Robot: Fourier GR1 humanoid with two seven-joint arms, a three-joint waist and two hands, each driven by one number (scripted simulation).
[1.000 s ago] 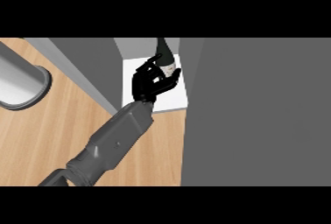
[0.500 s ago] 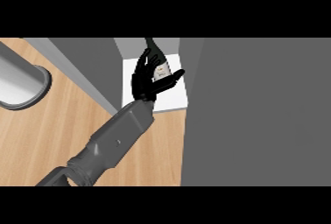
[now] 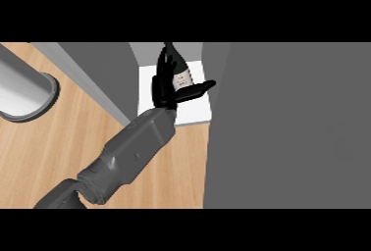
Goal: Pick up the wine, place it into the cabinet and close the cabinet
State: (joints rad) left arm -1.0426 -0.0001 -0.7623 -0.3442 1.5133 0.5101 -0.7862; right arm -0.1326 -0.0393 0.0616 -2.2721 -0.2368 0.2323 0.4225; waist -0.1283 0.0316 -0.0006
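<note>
- Dark glass wine bottle with pale label (image 3: 176,68): inside the grey cabinet (image 3: 290,122), on its white shelf floor (image 3: 192,110).
- Left robot hand (image 3: 170,90): fingers extended alongside the bottle, thumb spread right.
- Light wooden tabletop (image 3: 43,147): carries a grey round-rimmed vessel (image 3: 25,95), left.

The opening of the cabinet (image 3: 168,54) is a narrow slot, walled on the left by a grey panel (image 3: 101,73) and on the right by a broad grey door (image 3: 290,127) that covers the whole right side. The bottle (image 3: 175,68) and the robot hand (image 3: 168,90) around it fill most of the white shelf (image 3: 196,110). Bare table (image 3: 58,142) lies open at lower left, bounded by a round grey rim (image 3: 43,93) at the left edge.
</note>
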